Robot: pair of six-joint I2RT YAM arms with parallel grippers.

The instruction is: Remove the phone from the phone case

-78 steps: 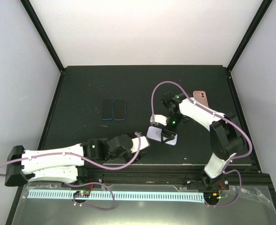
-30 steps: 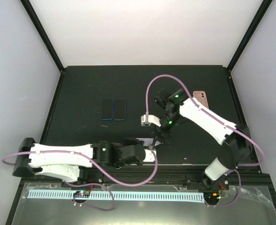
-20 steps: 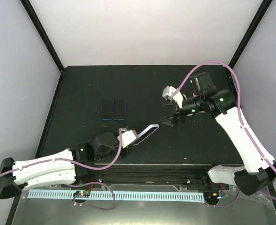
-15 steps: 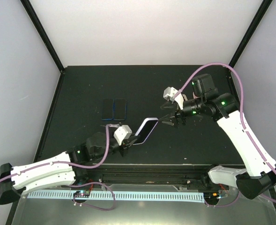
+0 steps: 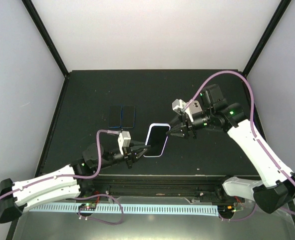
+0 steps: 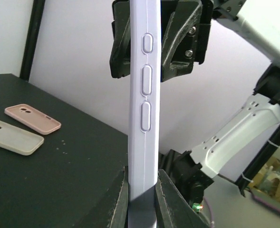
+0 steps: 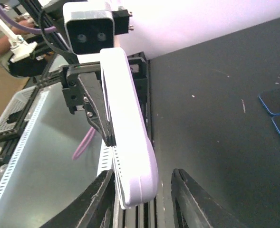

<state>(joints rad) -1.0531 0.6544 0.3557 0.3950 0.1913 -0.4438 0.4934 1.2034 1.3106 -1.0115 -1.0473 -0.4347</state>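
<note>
Raised left hand clamped; right hand parted, facing it.

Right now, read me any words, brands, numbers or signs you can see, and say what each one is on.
None readable. The lavender phone case shows only blank side buttons, the phone has a dark screen, and the pink case and beige case on the table carry no visible print.

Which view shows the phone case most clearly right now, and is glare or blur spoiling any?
Left wrist: sharpest, the phone case edge and side buttons crisp against the bright wall. Right wrist: case washed out almost to white, the right claw a little soft up close. Top external: evenly lit, no glare on the dark table, but the case looks small.
</note>
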